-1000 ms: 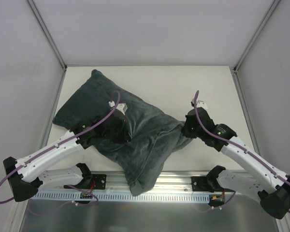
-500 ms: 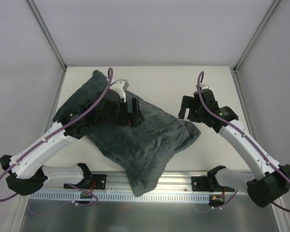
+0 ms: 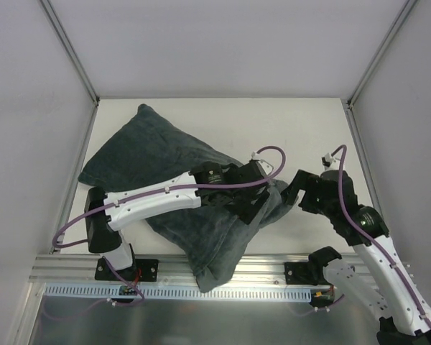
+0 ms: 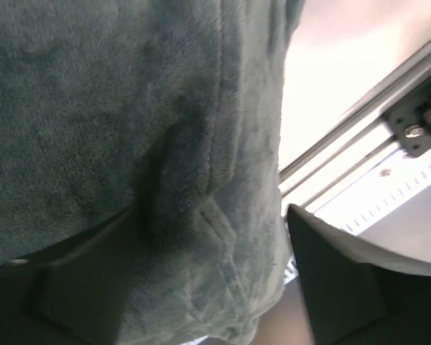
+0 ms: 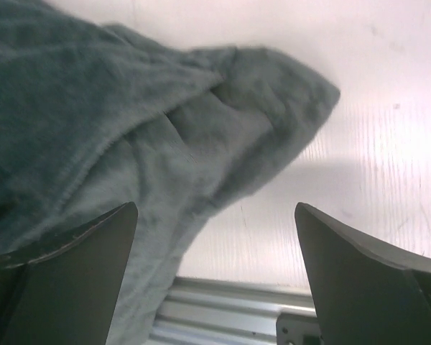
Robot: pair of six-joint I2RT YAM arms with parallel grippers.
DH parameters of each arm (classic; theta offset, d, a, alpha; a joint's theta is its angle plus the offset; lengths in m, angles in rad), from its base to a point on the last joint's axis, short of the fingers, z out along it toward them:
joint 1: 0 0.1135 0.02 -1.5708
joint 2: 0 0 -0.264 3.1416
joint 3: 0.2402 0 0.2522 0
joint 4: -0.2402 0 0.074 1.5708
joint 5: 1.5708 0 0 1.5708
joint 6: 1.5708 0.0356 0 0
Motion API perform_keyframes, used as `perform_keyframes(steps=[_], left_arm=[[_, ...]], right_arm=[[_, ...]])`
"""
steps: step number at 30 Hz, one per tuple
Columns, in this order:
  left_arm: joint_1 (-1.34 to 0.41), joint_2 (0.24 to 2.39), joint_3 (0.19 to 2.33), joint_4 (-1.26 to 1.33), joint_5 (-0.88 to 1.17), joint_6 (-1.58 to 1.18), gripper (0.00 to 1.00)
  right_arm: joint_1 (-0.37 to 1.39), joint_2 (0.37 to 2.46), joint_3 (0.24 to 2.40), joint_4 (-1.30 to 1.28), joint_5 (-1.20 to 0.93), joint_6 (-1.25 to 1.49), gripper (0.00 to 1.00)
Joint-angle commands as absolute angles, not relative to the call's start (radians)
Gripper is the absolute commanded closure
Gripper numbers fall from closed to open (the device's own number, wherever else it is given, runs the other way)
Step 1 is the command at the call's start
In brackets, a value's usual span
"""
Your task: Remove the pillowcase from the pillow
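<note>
Plush, dark grey-teal: the pillowcase lies diagonally on the surface, from the far-left corner to the near edge, one end hanging over the rail. You have the left pincer on its right-hand corner, released, a fold between spread fingers. The right pincer sits just beside that corner, spread wide, gripping nothing.

A flat off-white tabletop is enclosed on three sides by plain pale grey walls, joined by slim aluminium corner posts. A ribbed silver rail is fixed along its near edge.
</note>
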State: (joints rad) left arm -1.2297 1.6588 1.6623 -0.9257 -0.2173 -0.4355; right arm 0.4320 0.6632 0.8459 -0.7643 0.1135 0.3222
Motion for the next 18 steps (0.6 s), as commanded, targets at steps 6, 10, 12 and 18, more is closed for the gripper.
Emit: perform_keyframes(steps=[6, 10, 12, 18], left_arm=[[-1.192, 1.615, 1.711, -1.035, -0.325, -0.488, 0.75], [-1.108, 1.517, 1.629, -1.011, -0.285, -0.549, 0.99], [-1.086, 1.471, 1.596, -1.005, -0.275, -0.568, 1.00], [-1.029, 1.371, 1.536, -0.980, -0.246, -0.594, 1.00]], right_arm=[[0.437, 0.560, 0.693, -0.757, -0.096, 0.417, 0.04], [0.581, 0.604, 0.681, -0.634, -0.105, 0.497, 0.04], [0.731, 0.662, 0.710, -0.603, -0.025, 0.531, 0.04], [0.940, 0.856, 0.801, -0.451, 0.144, 0.615, 0.04]])
